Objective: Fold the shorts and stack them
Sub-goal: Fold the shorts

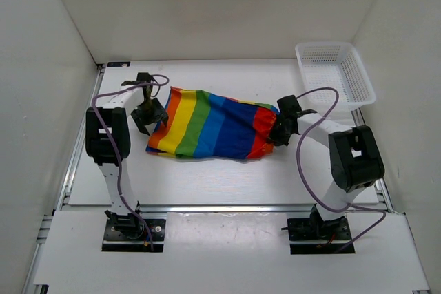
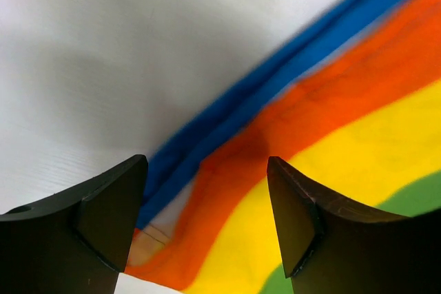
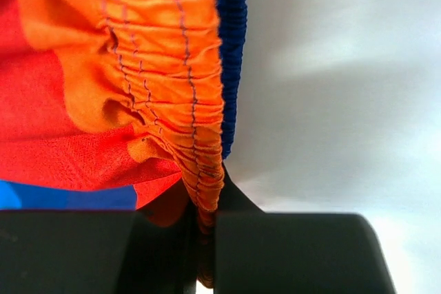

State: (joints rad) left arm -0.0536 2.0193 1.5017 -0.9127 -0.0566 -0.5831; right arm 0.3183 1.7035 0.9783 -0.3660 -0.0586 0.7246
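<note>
Mid-frame on the table [image 1: 207, 180], pinching the shorts [image 1: 213, 125] by the waistband [image 3: 196, 101] in the right end effector [image 1: 277, 131], probably anchoring them; hovering the left end effector [image 1: 148, 119] wide open over the frame-left edge, seemingly readying a fold.

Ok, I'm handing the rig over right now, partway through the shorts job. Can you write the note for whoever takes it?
Left gripper: jaws open, poised at the left edge of the shorts, holding nothing.
Right gripper: jaws shut on the gathered orange waistband at the right end.
Things: the shorts lie spread on the table between the arms. The white basket stands apart at the far right.
Done: right end gripped. No finished fold shows.
Left: grip the left edge, fold, then stack.
</note>
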